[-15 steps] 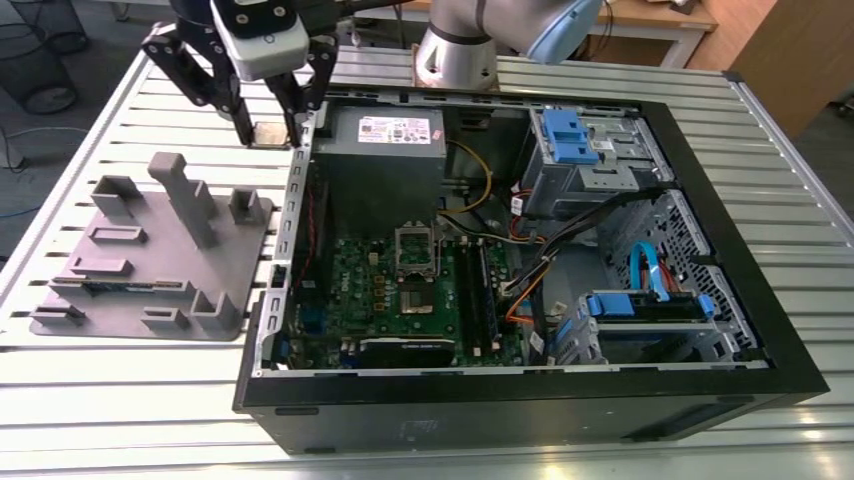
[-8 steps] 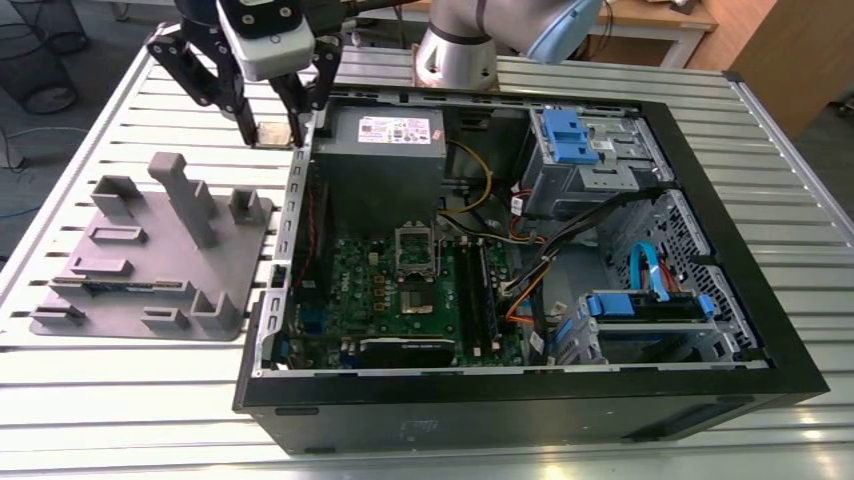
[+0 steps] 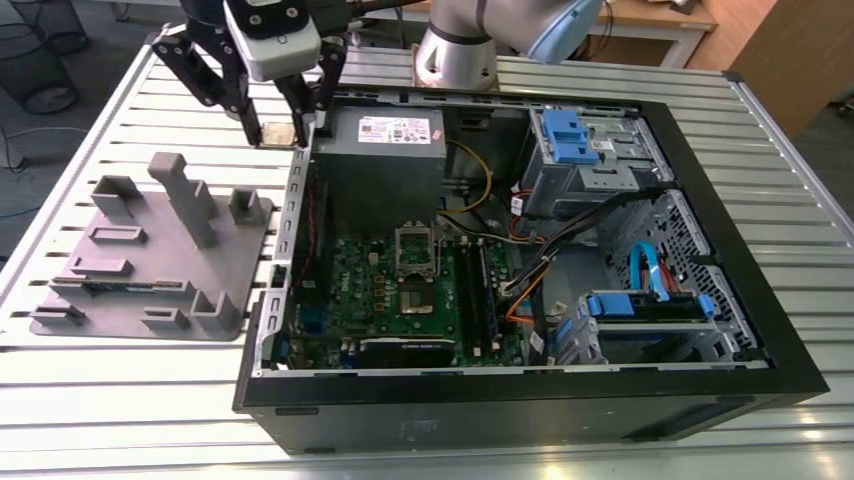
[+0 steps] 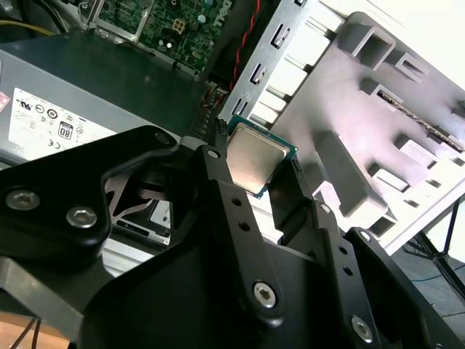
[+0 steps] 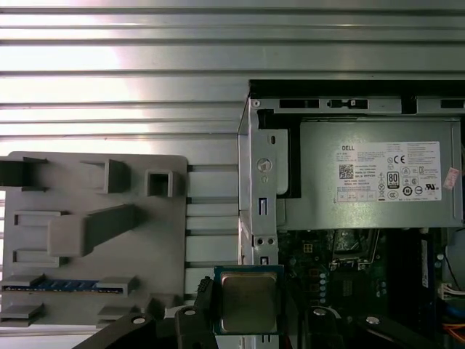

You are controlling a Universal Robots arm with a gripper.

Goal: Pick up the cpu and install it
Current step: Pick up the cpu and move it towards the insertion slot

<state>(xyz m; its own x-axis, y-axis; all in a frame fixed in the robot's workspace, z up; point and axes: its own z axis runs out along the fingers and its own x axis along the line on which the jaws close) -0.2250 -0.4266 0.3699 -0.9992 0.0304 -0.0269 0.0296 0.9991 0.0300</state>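
The cpu [image 3: 279, 134] is a small flat square chip with a silver metal top. My gripper [image 3: 282, 138] is shut on it and holds it in the air above the table, just outside the open computer case's wall on the exterior view's left. Both wrist views show the cpu [image 4: 253, 158] [image 5: 248, 302] pinched between the black fingers [image 4: 221, 190]. On the green motherboard [image 3: 400, 300], the hollow metal socket frame [image 3: 415, 250] lies below the grey power-supply box [image 3: 380, 145].
A grey plastic tray [image 3: 147, 260] with upright blocks lies on the slatted metal table [image 3: 120, 400] at the exterior view's left. The black case [image 3: 534, 400] holds blue drive bays [image 3: 574, 135], cables and a memory stick [image 3: 474, 295].
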